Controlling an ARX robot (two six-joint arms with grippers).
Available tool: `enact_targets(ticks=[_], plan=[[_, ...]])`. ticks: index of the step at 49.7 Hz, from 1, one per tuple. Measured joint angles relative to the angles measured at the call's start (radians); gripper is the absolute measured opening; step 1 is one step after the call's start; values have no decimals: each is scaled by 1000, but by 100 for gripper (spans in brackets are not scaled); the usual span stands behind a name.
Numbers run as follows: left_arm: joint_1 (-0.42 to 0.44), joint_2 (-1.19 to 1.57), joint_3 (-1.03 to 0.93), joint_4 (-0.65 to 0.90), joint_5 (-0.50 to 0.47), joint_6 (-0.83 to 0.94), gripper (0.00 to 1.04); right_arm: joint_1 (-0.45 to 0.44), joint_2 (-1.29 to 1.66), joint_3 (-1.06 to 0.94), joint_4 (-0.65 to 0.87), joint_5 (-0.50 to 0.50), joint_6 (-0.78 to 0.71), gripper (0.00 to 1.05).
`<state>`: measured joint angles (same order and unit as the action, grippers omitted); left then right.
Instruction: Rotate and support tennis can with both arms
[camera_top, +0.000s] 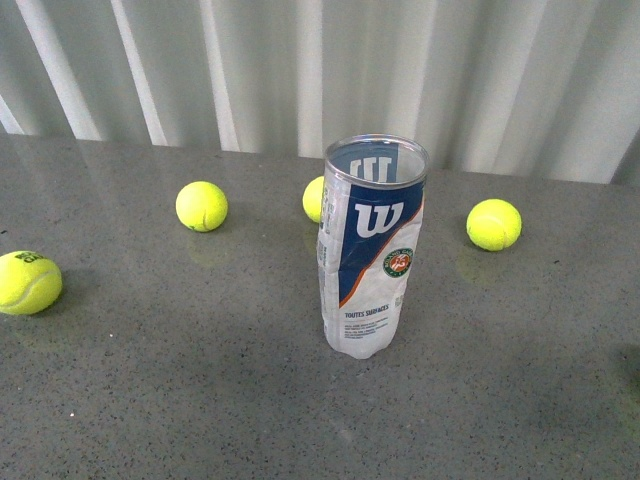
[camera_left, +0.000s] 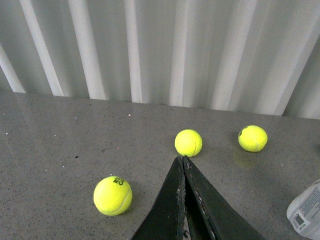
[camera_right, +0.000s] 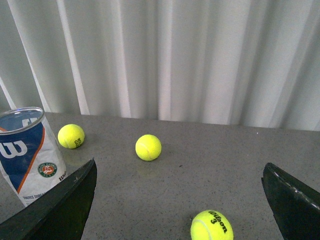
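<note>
In the front view the tennis can (camera_top: 371, 247) stands upright and open-topped near the middle of the grey counter (camera_top: 180, 400), its blue-and-white label with the white W facing the camera. One tennis ball (camera_top: 201, 206) lies to its left, another (camera_top: 29, 282) sits at the left edge, a third (camera_top: 314, 199) peeks out just behind the can, and a fourth (camera_top: 494, 224) lies to its right; neither arm shows here. In the left wrist view the left gripper (camera_left: 183, 159) has its jaws pressed together to a point with nothing between them, aimed toward a ball (camera_left: 188, 142), and only a lower corner of the can (camera_left: 306, 210) shows at the frame's edge. In the right wrist view the right gripper (camera_right: 180, 172) has its jaws spread wide and empty, the can (camera_right: 27, 152) touching nothing, just beside one finger (camera_right: 60, 207).
</note>
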<state>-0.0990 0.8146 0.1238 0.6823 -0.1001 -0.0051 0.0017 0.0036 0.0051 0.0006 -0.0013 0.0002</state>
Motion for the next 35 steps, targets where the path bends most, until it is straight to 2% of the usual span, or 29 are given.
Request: enact_targets(ticks=[7,17,22,35], plan=[[77,-97,-40,-57,97,0,4,0,0,0,0,0,0,98],[97,-224,-78,-146,97,0,4,0,0,0,0,0,0,98],[97,-241,-99,-119,99,0,4,0,0,0,0,1,0,98],[97,-396,-100,-260,100,0,4,0,0,0,0,0,0,98]])
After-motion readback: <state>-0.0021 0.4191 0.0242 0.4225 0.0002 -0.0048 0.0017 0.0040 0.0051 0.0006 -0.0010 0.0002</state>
